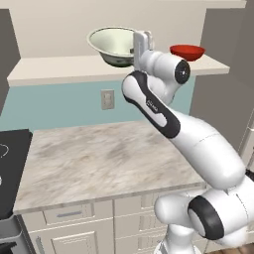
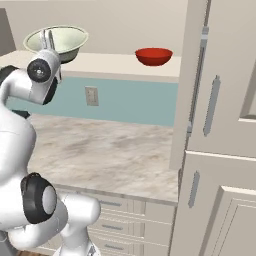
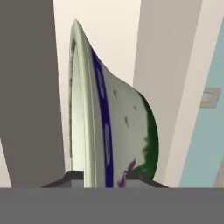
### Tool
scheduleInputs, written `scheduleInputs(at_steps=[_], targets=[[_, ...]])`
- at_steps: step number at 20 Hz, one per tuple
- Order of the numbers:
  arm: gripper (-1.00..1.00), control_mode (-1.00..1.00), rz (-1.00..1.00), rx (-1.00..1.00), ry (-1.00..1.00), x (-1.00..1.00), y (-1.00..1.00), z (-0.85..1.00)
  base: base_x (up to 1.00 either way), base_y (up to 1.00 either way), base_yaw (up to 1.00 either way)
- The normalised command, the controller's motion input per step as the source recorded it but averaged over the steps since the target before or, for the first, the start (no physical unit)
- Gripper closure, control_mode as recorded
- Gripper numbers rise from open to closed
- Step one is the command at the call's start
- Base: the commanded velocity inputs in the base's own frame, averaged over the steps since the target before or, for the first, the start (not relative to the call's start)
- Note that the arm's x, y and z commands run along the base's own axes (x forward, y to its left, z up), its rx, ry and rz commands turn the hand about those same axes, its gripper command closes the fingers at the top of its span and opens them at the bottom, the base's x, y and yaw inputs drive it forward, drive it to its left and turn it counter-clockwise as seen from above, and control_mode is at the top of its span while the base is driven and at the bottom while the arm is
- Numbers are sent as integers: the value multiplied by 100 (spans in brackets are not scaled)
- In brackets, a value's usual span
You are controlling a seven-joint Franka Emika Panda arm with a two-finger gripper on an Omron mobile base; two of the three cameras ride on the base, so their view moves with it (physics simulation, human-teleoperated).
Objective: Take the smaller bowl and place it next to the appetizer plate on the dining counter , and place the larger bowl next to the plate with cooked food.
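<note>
**Ana:** Left base view puts the fingers [image 1: 135, 44] up at the shelf [image 1: 59, 69], at the near rim of the larger bowl [image 1: 113, 43]. Does the robot have hold of it?

**Ben:** It does. In the hand view the bowl's wall [image 3: 109, 122] runs edge-on between the two dark fingertips [image 3: 74, 177], one on the inside and one on the outside, and the fingers stand nearly closed, parted only by the rim they pinch.

**Ana:** Where does the bowl sit against the shelf?

**Ben:** At the shelf, its green band low on the outside. Whether its base rests on the board or is just clear of it cannot be told. In the right base view the bowl [image 2: 62, 42] shows right behind the wrist [image 2: 42, 70].

**Ana:** And the smaller bowl?

**Ben:** The smaller bowl [image 1: 187, 51] stands upright on the same shelf, well apart from the larger one, toward the shelf's end by the tall cabinet [image 2: 220, 125]. Nothing touches it.

**Ana:** Below the shelf?

**Ben:** A marbled worktop [image 1: 104, 158] over cream drawers, with a wall socket [image 1: 107, 99] on the blue wall between shelf and worktop.
</note>
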Motion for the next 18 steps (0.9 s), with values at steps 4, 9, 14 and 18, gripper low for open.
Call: scheduleInputs(at_steps=[4,9,14,18], targets=[[100,-100,-6,10,3,-100,-38,67,0,0,0],[100,-100,-5,1,25,-100,-50,60,0,0,0],[100,-100,-4,0,28,-100,-53,24,0,0,0],[100,-100,-1,0,15,-100,-43,-11,0,0,0]])
